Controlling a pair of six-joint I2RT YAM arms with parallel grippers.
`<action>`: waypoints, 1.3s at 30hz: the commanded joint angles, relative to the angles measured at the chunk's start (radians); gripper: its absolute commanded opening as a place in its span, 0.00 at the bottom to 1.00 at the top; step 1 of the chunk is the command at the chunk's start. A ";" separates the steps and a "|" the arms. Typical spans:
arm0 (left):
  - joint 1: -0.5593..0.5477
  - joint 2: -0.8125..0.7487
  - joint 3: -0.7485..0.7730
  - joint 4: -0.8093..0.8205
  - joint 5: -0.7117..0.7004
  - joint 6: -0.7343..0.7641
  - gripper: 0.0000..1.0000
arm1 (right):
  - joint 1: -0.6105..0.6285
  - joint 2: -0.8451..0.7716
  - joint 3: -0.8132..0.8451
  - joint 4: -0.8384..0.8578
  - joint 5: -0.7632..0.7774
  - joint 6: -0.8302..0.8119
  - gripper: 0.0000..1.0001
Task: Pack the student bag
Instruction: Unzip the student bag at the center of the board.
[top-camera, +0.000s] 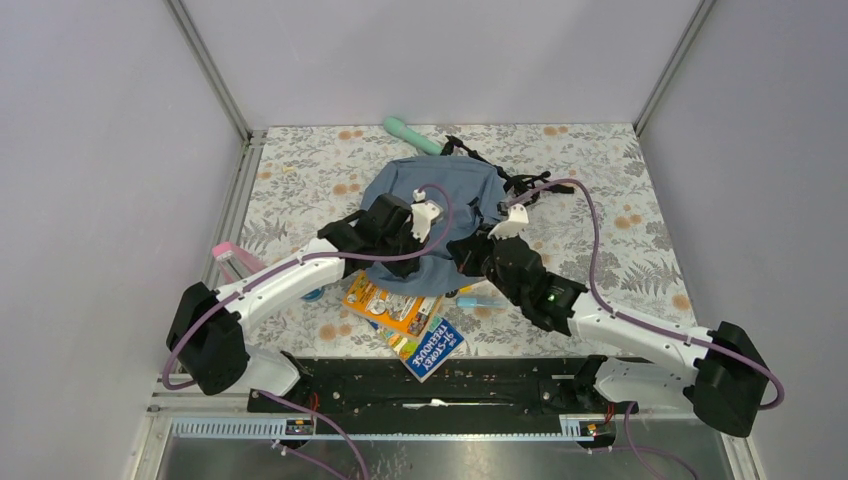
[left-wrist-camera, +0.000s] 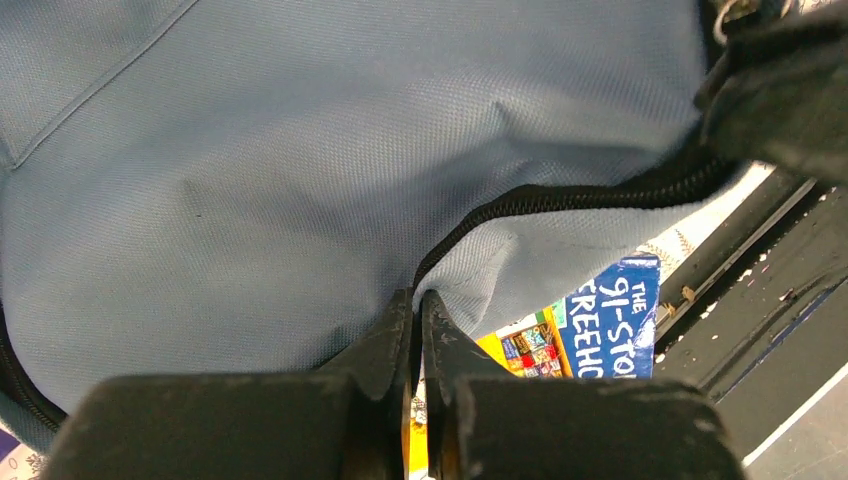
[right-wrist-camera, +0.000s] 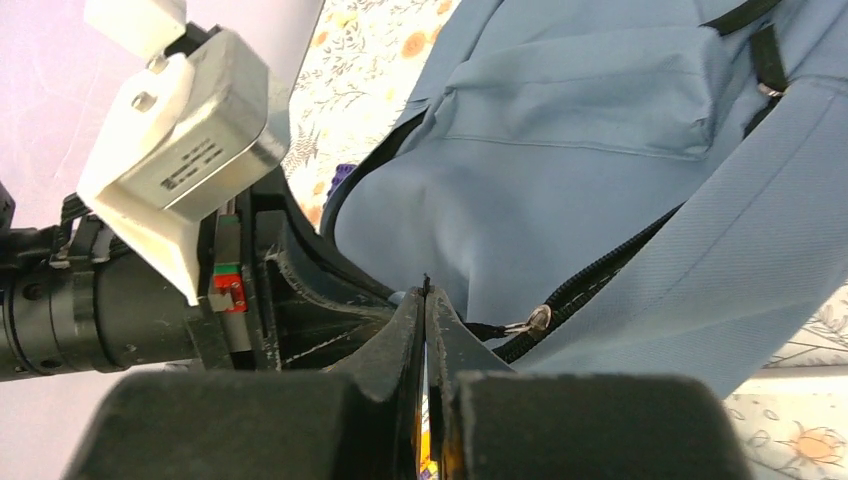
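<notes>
The slate-blue student bag (top-camera: 440, 195) lies in the middle of the flowered table, its black zipper (left-wrist-camera: 560, 195) running along the near edge. My left gripper (left-wrist-camera: 418, 300) is shut on the bag's fabric right at the zipper line; from above, the left gripper (top-camera: 428, 243) sits at the bag's near rim. My right gripper (right-wrist-camera: 425, 295) is shut on the black cord of the zipper pull (right-wrist-camera: 538, 320). In the top view the right gripper (top-camera: 470, 248) is close beside the left one. The bag's inside is hidden.
An orange book (top-camera: 385, 303) and a blue book (top-camera: 432, 347) lie partly under the bag's near edge. A teal object (top-camera: 412, 135) lies behind the bag, a pink one (top-camera: 232, 255) at the left, and a blue pen (top-camera: 482, 300) near the right arm. Black straps (top-camera: 525, 185) trail right.
</notes>
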 joint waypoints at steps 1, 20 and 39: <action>-0.004 -0.019 -0.003 0.131 -0.001 -0.054 0.00 | 0.070 0.035 0.031 0.151 0.061 0.065 0.00; -0.003 -0.050 -0.004 0.157 -0.008 -0.099 0.04 | 0.254 0.109 0.068 0.240 0.307 0.025 0.00; -0.003 -0.345 -0.133 0.259 0.005 0.088 0.89 | 0.250 -0.145 0.039 0.013 0.460 -0.292 0.71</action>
